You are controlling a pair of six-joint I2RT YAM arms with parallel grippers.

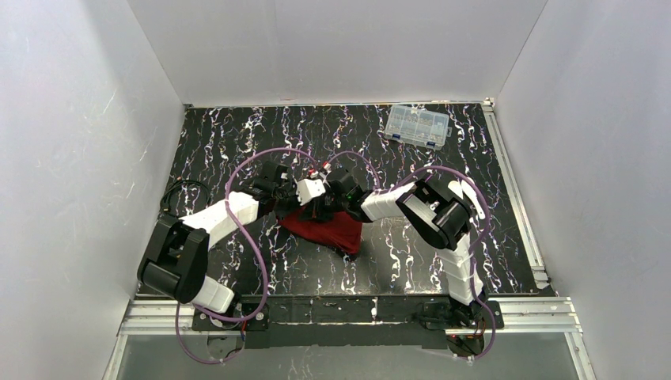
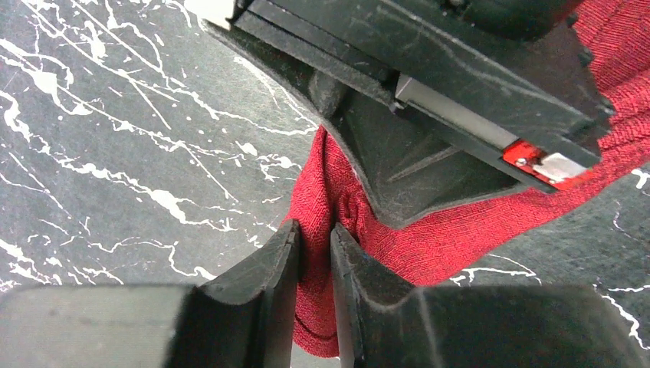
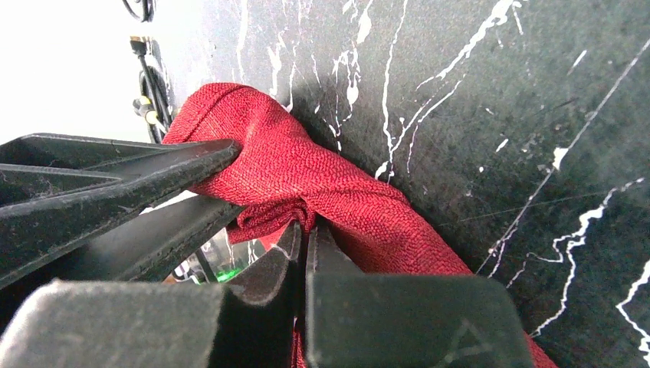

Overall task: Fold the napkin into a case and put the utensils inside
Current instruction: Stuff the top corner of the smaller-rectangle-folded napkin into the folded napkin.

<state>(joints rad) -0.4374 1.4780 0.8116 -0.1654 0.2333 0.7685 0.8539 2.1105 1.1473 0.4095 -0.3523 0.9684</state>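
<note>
Here, my right fingers (image 3: 305, 239) pinch the napkin (image 3: 306, 180); left fingers (image 2: 314, 247), slightly parted, straddle its fold—keep the layers aligned.

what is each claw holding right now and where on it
Right claw pinches a bunched fold of the napkin. Left claw has napkin edge between slightly parted jaws; grip unclear.

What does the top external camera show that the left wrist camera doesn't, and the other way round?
Only the top external view shows the clear compartment box at the far side of the table, both whole arms, and the enclosure walls. Only the left wrist view shows the left gripper up close, its jaws slightly apart with a fold of cloth between them. Both show the red napkin bunched on the marbled tabletop, with the right gripper meeting it. No utensils appear in either.
</note>
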